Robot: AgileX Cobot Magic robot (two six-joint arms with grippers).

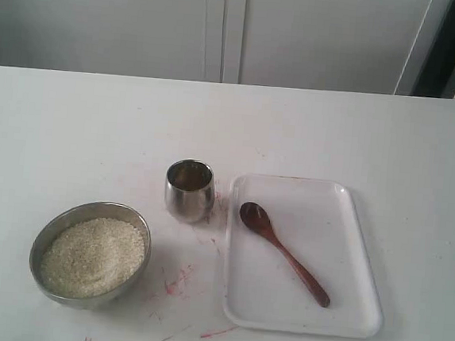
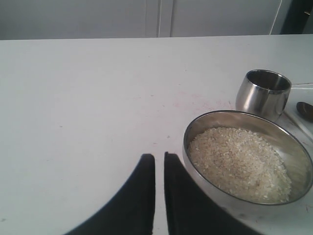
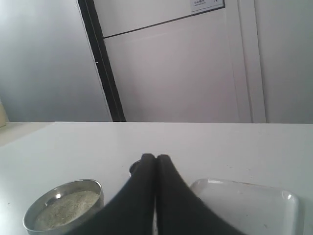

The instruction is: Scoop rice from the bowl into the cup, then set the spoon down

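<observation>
The steel bowl [image 1: 133, 278] sits near the table's front left and holds a pale mound of rice [image 1: 92, 256]. The small shiny cup [image 1: 189, 189] stands upright behind and to the right of it. The dark wooden spoon [image 1: 282, 251] lies loose on the white tray, its oval end toward the cup. Only an edge of my right gripper shows in the exterior view. My left gripper [image 2: 159, 157] hovers beside the bowl [image 2: 293, 152], its fingers nearly touching and holding nothing; the rice [image 2: 239, 161] and the cup [image 2: 263, 93] lie beyond. My right gripper [image 3: 156, 157] is shut and empty, and it hides most of the cup [image 3: 133, 169].
A white rectangular plastic tray [image 1: 319, 218] lies to the right of the cup; much of the tray [image 3: 244, 205] shows in the right wrist view. Faint red marks [image 1: 176, 282] streak the white table between bowl and tray. White cabinet doors [image 1: 224, 27] stand behind the table.
</observation>
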